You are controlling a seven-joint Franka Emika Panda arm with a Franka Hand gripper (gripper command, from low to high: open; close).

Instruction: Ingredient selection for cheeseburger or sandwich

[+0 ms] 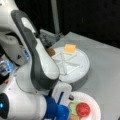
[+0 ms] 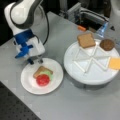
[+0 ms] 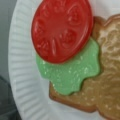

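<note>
In a front view my gripper (image 2: 35, 60) hangs open just above the far left rim of the white paper plate (image 2: 27, 82), with nothing between its fingers. On that plate lies the sandwich: a brown bread slice (image 2: 40, 70), green lettuce (image 2: 49, 74) on it and a red tomato disc (image 2: 42, 80) on top. The wrist view looks straight down on the tomato (image 3: 61, 30), lettuce (image 3: 72, 72) and bread (image 3: 107, 85); no fingers show there. Other ingredients lie on the round divided tray (image 2: 87, 75): a second bread slice (image 2: 86, 40), the dark patty (image 2: 107, 44) and the yellow cheese (image 2: 115, 63).
In a front view my arm (image 1: 37, 65) fills the left half and hides part of the tray (image 1: 80, 72) and the patty (image 1: 51, 52). The cheese (image 1: 69, 48) sits at the tray's far side. Grey table (image 2: 75, 105) surrounds plate and tray; equipment stands at the back.
</note>
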